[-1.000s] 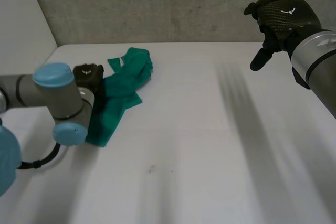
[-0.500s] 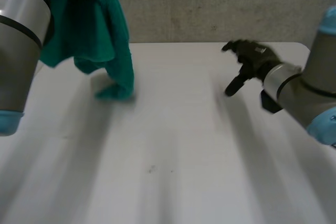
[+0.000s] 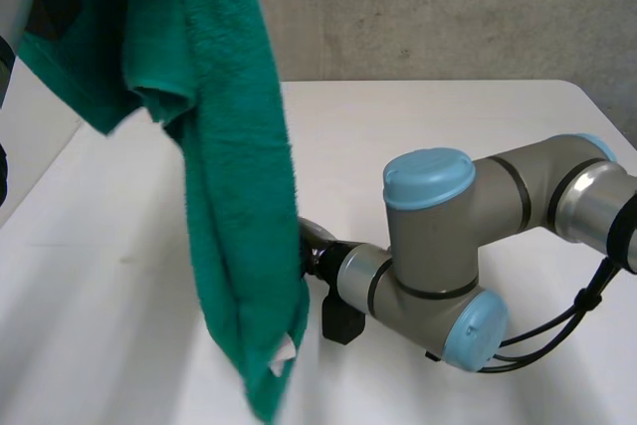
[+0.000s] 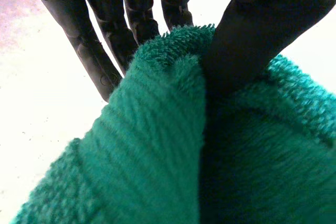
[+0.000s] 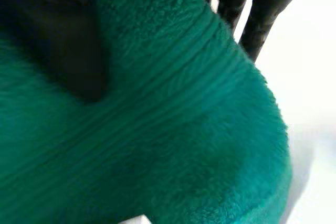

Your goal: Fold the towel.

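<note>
The green towel (image 3: 239, 196) hangs in a long bunched drape from high on the left down to near the table (image 3: 448, 126). In the left wrist view my left hand (image 4: 273, 14) pinches the towel's (image 4: 147, 145) upper fold, its thumb pressed against the cloth and its straight fingers (image 4: 100, 51) behind it. My right arm (image 3: 428, 236) reaches across low to the towel's hanging lower part, where the cloth hides the hand. In the right wrist view the towel (image 5: 173, 129) lies between my right hand's thumb (image 5: 63, 40) and its fingers (image 5: 257, 14), which are still half open around it.
The white table runs back to a grey concrete wall (image 3: 448, 7). The right arm's elbow (image 3: 468, 325) sits low over the table's near middle. A white label (image 3: 282, 353) shows near the towel's bottom end.
The left hand has lifted the towel off the table and high up. The right arm has swung down from the far right to the hanging cloth, and its hand is still closing on it.
</note>
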Controlling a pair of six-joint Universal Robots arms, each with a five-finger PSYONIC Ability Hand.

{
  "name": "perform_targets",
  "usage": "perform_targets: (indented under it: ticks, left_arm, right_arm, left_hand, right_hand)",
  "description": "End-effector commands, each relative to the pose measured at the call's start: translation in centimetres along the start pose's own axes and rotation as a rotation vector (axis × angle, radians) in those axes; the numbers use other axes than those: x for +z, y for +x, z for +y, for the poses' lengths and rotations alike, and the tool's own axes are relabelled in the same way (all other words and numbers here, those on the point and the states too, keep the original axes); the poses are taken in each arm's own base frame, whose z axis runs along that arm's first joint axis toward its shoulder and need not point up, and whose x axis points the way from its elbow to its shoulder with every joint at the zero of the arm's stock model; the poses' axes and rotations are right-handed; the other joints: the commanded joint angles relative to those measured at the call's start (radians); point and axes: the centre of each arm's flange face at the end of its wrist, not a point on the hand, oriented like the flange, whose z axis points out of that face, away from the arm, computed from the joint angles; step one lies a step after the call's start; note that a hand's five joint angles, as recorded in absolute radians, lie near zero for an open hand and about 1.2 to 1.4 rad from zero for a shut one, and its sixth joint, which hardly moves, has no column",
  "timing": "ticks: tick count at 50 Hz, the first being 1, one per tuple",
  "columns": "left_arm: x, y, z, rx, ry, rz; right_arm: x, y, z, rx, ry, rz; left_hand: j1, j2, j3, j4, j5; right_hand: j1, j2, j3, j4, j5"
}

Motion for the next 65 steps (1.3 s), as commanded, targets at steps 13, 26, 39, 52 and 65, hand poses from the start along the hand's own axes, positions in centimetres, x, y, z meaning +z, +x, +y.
perform_targets:
  ticks: [13,26,39,52,65]
  left_arm:
    - [-1.8,-5.1,10.4,0.118,-0.313,-0.122]
    - [-9.6,-2.1,22.5,0.118,-0.766,-0.001]
    - [-3.3,-2.2,21.1,0.105,-0.53,-0.043]
    - [0.9,-3.0,18.1,0.069,-0.245,-0.121]
    - [-14.0,1.5,25.0,0.078,-0.76,0.08]
  right_arm:
    - [-12.5,1.8,-16.5,-0.746,0.515,0.439]
    - [-13.0,2.9,-12.3,-0.918,0.226,0.501]
    - [-9.9,3.9,-17.3,-1.034,0.422,0.542]
    - [-11.7,1.0,-23.4,-0.983,0.901,0.543]
    - [-8.3,5.2,-17.4,-0.894,0.474,0.529]
  left_hand:
    - [0.275,0.201,0.206,0.201,0.283]
    - [0.275,0.201,0.206,0.201,0.283]
    - [0.275,0.201,0.206,0.201,0.283]
    - [0.275,0.201,0.206,0.201,0.283]
    - [0.229,0.155,0.16,0.155,0.237]
  right_hand:
    - [0.564,0.485,0.499,0.496,0.539]
    - [0.564,0.485,0.499,0.496,0.539]
    - [0.564,0.485,0.499,0.496,0.539]
    - [0.564,0.485,0.499,0.496,0.539]
    - [0.564,0.485,0.499,0.496,0.539]
